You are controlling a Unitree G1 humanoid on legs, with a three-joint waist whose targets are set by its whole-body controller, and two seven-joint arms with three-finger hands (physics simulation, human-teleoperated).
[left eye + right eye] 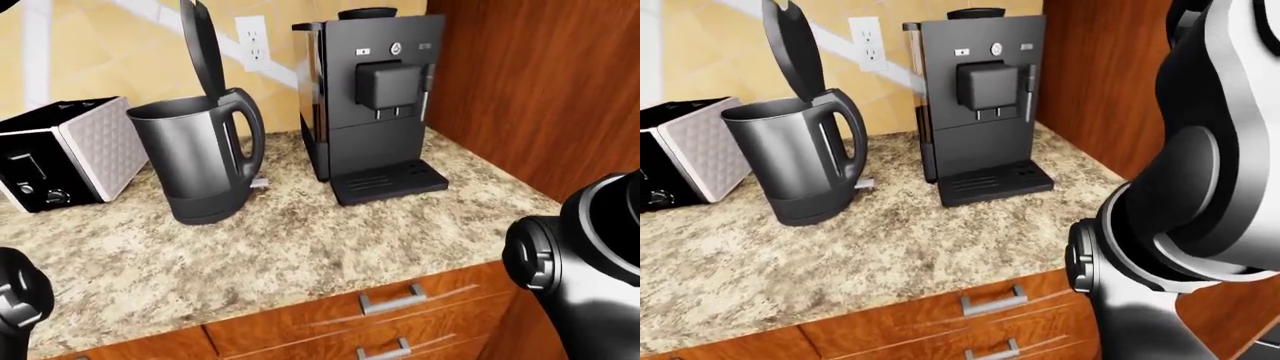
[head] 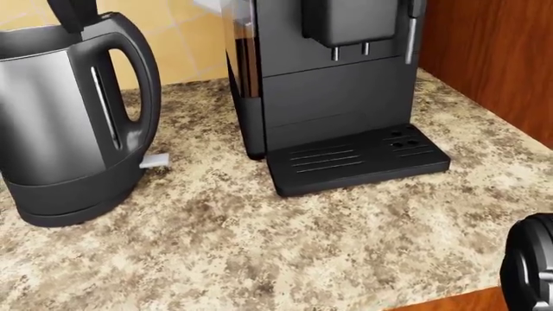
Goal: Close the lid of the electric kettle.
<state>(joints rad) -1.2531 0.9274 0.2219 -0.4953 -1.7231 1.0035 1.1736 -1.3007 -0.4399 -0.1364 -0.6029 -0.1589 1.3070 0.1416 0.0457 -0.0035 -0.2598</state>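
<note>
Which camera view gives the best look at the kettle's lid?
The left-eye view: the lid stands open above the kettle, seen almost whole. The right-eye view shows it similarly, slightly clipped at the top. The head view catches only its hinge end at the top edge.

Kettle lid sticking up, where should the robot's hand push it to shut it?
Probably at the top edge of the lid, coming from the view's right, above the handle. The lid stands nearly upright, hinged over the handle, so its free tip should swing left and down onto the kettle opening.
</note>
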